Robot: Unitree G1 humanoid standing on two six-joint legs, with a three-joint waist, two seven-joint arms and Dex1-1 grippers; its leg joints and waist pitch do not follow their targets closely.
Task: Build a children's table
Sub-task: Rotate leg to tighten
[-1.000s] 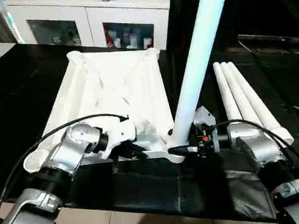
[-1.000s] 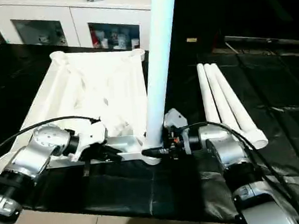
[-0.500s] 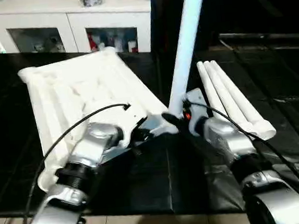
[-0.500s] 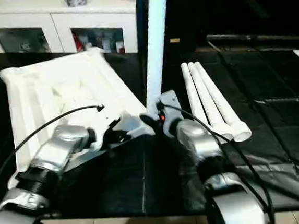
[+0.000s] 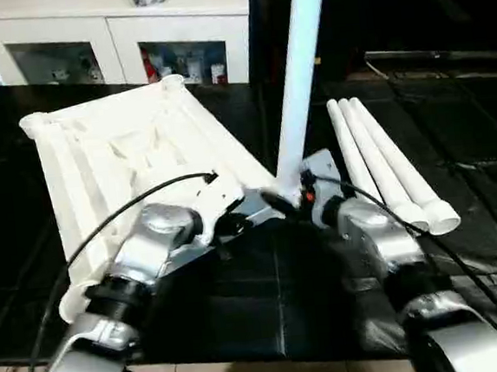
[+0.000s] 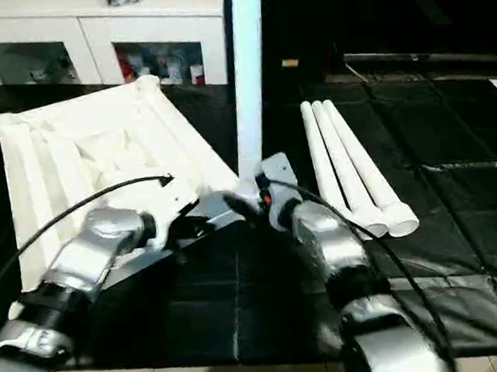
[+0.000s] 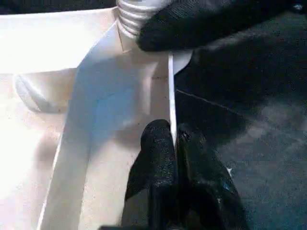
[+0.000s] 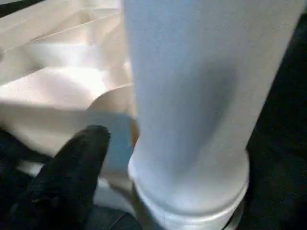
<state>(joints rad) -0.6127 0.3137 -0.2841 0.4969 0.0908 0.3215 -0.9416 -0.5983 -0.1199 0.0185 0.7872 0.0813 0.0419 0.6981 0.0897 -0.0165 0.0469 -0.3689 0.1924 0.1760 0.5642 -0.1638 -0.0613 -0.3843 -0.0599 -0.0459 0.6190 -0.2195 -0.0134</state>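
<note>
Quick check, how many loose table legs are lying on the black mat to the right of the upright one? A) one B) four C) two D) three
D: three white legs lie side by side on the black mat, apart from the fourth leg, which stands upright at the near corner of the upturned table top.
</note>
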